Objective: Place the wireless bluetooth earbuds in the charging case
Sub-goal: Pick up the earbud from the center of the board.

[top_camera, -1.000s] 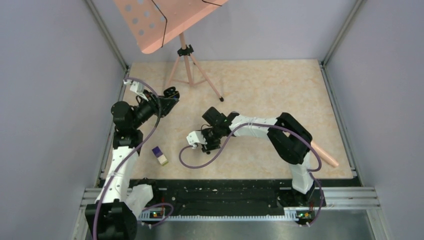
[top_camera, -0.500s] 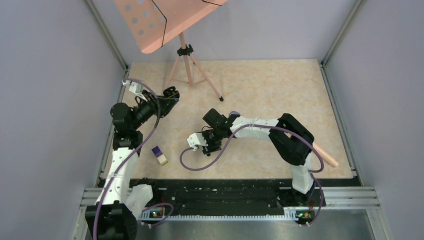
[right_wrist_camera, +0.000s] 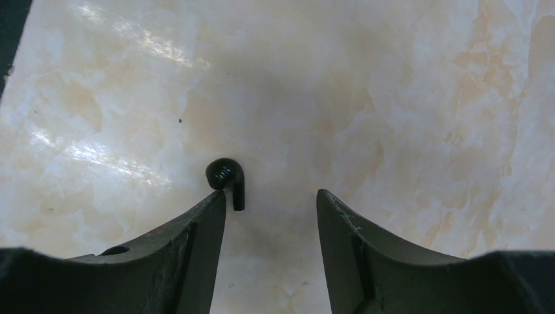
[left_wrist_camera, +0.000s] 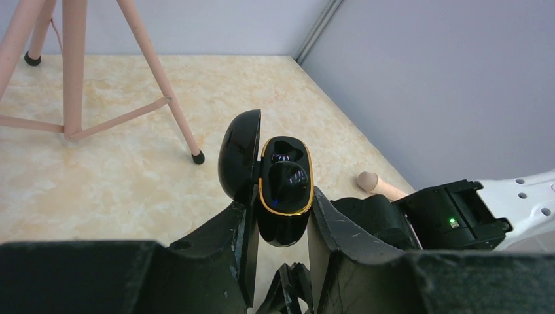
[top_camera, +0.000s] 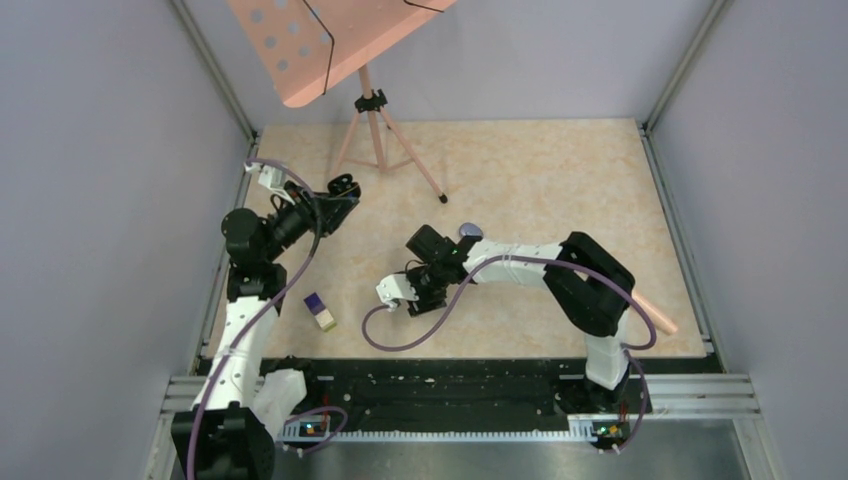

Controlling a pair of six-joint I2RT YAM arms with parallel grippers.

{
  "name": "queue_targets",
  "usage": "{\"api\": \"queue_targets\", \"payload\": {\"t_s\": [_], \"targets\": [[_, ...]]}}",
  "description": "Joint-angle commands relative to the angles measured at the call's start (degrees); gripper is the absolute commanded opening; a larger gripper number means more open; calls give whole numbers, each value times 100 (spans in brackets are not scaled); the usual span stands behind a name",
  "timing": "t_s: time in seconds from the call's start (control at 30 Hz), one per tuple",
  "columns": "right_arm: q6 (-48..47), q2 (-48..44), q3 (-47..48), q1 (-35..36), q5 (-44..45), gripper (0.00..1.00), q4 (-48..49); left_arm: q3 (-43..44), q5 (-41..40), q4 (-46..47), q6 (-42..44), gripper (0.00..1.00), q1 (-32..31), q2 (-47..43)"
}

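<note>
A pale marbled table (top_camera: 560,180) sits inside grey walls, with a pink music stand (top_camera: 375,130) at the far side and a small purple-and-cream block (top_camera: 319,311) near the left arm.

The left gripper (left_wrist_camera: 278,206) is raised and pinches the black charging case (left_wrist_camera: 283,190) by its lower body. The case's lid (left_wrist_camera: 239,154) is swung open and the gold-rimmed sockets face toward the wrist. Whether a bud already sits in one of them is hard to tell through the glare.

The right gripper (right_wrist_camera: 271,199) hangs low over the table with its fingers spread and nothing between them. One black comma-shaped earbud (right_wrist_camera: 226,176) lies flat on the surface, just beyond the tip of the finger on the left of the wrist view, so it is off-centre in the gap. The other buds are not clearly visible.

The step in hand looks like the pick-up of this bud. The next move probably needs a small sideways shift to centre the bud between the fingers, then a short descent and a gentle close. The bud is tiny and smooth, so an off-centre squeeze could flick it away.
</note>
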Motion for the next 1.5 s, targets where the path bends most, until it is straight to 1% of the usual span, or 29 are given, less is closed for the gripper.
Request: {"api": "queue_targets", "payload": {"t_s": [0.0, 0.13, 0.27, 0.37, 0.47, 0.63, 0.77, 0.9, 0.97, 1.03, 1.13, 1.23, 1.37, 1.47], "targets": [[67, -11, -93, 270, -19, 54, -503, -23, 56, 350, -72, 0, 14, -161], [366, 111, -6, 412, 4, 54, -284, -40, 54, 259, -34, 0, 14, -257], [497, 244, 68, 493, 2, 49, -257, -63, 63, 186, -14, 0, 14, -335], [538, 196, 17, 494, 49, 49, -272, -76, 63, 182, -10, 0, 12, -367], [781, 210, 68, 487, 189, 48, -289, -107, 50, 223, -23, 0, 8, -355], [789, 288, 126, 482, 190, 42, -354, -156, 33, 400, -126, 0, 14, -257], [759, 417, 272, 481, 182, 36, -488, -142, 29, 452, -161, 0, 14, -222], [1097, 571, 478, 475, 174, 30, -537, -126, 11, 414, -147, 0, 12, -219], [1539, 672, 592, 461, 347, 25, -429, -105, 9, 364, -130, 0, 12, -222], [2268, 659, 565, 402, 582, 22, -168, -73, 3, 305, -98, 0, 13, -229], [3239, 308, 136, 281, 1008, 18, 349, 16, -7, 221, -55, 0, 8, -198], [4324, -115, -335, 98, 1554, 18, 722, 84, 1, 196, -54, 0, 14, -142], [5674, -541, -879, -153, 2387, 11, 857, 157, 4, 196, -41, 0, 13, -26], [6351, -733, -1153, -204, 3184, 10, 896, 200, 1, 176, -20, 0, 12, 54]]}}
